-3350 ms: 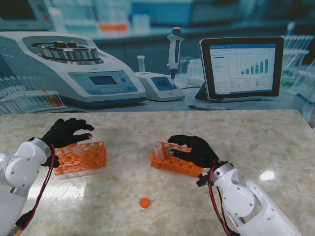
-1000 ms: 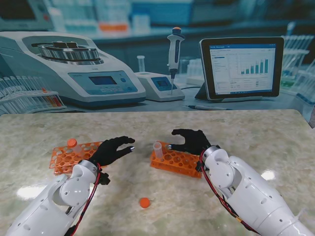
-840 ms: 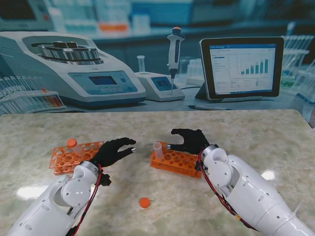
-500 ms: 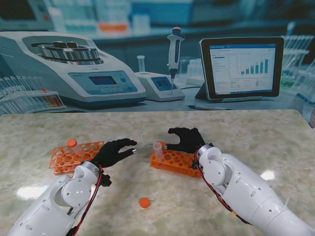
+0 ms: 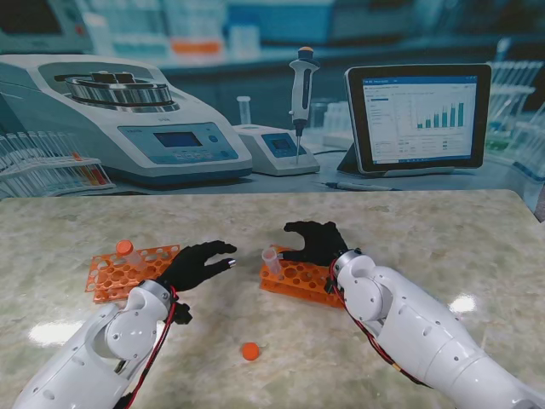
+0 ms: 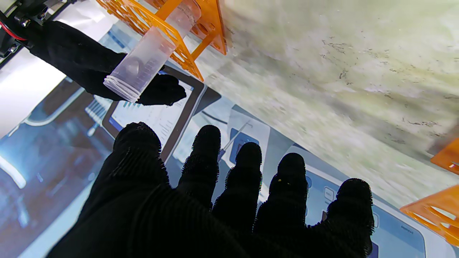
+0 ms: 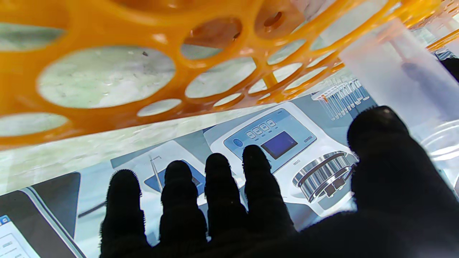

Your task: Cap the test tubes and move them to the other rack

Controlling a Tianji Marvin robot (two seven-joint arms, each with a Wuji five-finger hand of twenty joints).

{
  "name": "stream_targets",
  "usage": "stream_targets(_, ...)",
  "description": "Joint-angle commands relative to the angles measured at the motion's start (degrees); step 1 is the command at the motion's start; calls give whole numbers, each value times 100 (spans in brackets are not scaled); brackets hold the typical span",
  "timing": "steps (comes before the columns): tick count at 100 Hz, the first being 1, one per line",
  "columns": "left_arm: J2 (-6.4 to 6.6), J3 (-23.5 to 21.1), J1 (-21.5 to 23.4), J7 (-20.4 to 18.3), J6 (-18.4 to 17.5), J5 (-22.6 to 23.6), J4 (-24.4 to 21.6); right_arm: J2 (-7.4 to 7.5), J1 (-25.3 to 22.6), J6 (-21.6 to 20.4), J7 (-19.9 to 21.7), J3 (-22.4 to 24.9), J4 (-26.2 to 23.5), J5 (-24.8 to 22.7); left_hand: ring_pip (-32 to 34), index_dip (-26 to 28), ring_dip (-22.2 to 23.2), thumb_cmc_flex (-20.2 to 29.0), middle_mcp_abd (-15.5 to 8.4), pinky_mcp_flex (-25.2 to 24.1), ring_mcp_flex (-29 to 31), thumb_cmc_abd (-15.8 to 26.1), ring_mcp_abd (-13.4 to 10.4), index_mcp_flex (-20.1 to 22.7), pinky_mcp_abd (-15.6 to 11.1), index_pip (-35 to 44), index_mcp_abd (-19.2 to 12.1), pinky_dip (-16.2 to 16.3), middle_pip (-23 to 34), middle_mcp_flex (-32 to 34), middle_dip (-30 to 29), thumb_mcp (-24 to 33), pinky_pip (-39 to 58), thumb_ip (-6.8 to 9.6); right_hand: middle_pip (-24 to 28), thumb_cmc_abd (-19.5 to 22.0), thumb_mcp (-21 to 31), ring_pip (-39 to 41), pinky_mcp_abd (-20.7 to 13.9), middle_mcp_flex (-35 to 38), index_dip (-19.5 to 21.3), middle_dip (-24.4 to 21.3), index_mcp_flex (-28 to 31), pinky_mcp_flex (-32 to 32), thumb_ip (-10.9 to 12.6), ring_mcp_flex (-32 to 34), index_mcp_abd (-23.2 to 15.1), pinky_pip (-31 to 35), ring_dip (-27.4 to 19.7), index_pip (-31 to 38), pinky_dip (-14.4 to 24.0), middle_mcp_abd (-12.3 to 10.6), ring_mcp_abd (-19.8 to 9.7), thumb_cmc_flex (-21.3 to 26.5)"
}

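Black-gloved right hand [image 5: 316,239] hovers spread and empty over the right rack [image 5: 298,280], thumb near the uncapped tube [image 5: 271,261] in its corner. Left hand [image 5: 197,262] is also spread and empty. Only the right has just crept slightly inward. A loose cap [image 5: 249,350] lies nearer me. No readable writing.

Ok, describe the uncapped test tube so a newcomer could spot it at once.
Find the orange rack on the marble table, to the right of centre, just in front of the right hand. At its left end stands the uncapped test tube, clear and open-mouthed; the only other tube, in the left rack, wears an orange cap.
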Motion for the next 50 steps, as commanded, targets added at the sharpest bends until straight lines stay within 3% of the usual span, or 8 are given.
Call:
stream_targets(1,11,-6,27,-31,3,10,-43,-9,-79,-34,44,7,-49,-1,13,-51,69,5,12,-75,44,236,6,-14,37,-102,-4,-21,-93,47,-38,-69,-43,-17,26,-172,80,35,115,-27,-24,-27,40,-74,10,-3,-76,94,-55,35,-170,10,-58,-11)
stream_targets(50,12,15,25,-57,39,-12,-53,171,-367,-110,308,362,-471,-247,12,-46,70,26,-11,-87,28,239,-2,-14,23,-99,-16,-15,-89,34,-36,-66,-65,-14,46,-308,36,37,160,15,-24,-17,90,-66,30,25,-53,158,-45,88,-226,33,-22,476)
